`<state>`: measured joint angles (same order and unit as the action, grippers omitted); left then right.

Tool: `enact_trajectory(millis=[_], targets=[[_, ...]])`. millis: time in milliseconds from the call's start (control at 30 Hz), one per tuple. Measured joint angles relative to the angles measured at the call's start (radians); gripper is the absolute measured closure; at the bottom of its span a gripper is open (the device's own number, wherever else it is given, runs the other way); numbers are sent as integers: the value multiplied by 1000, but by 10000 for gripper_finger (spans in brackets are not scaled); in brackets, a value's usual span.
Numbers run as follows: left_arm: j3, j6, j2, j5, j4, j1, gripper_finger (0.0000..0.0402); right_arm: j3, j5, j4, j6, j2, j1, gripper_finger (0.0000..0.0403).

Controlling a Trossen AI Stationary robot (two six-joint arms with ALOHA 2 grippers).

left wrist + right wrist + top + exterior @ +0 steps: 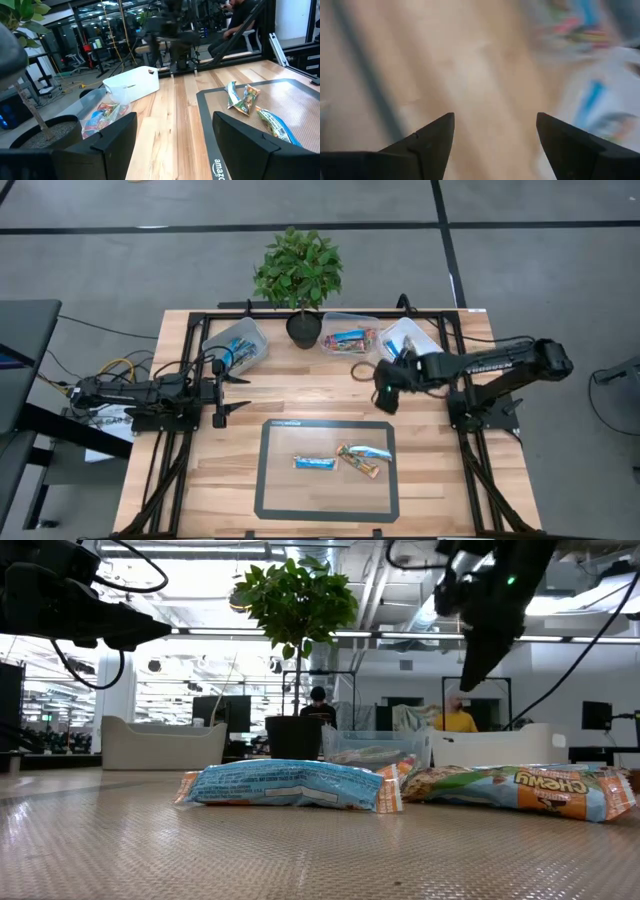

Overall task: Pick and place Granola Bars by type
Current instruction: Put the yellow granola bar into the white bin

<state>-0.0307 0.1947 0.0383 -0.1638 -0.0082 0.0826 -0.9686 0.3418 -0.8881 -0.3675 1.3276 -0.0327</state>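
Observation:
Three granola bars lie flat on the dark mat (268, 480): a bright blue bar (314, 463), a tan-orange bar (362, 464) and a blue-and-white bar (370, 451) lying across it. In the low view the blue bar (290, 785) lies beside the "Chewy" bar (520, 790). My right gripper (388, 398) (495, 125) is open and empty. It hangs above bare wood between the mat's far right corner and the bins. My left gripper (238, 395) (172, 125) is open and empty, level, left of the mat.
Three bins stand along the far edge: a left bin (240, 343) holding blue bars, a middle bin (350, 336) holding multicoloured bars, and a right bin (408, 338). A potted plant (300, 275) stands between the first two.

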Motion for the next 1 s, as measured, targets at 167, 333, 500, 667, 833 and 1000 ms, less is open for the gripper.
enact_trajectory(millis=[167,333,500,667,833,1000], targets=[[0,0,0,0,0,0,148,-1,-108,52,8,22,-132,127],[0,0,1,0,0,0,148,-1,-193,102,6,97,-235,127],[0,0,10,-1,0,0,148,0,-263,197,0,202,-314,127],[0,0,12,-1,0,0,148,-32,-300,225,-27,300,-371,127],[0,0,13,0,0,0,148,-72,-299,238,-29,364,-408,127],[0,0,14,0,0,0,148,-81,-299,234,-44,412,-415,127]])
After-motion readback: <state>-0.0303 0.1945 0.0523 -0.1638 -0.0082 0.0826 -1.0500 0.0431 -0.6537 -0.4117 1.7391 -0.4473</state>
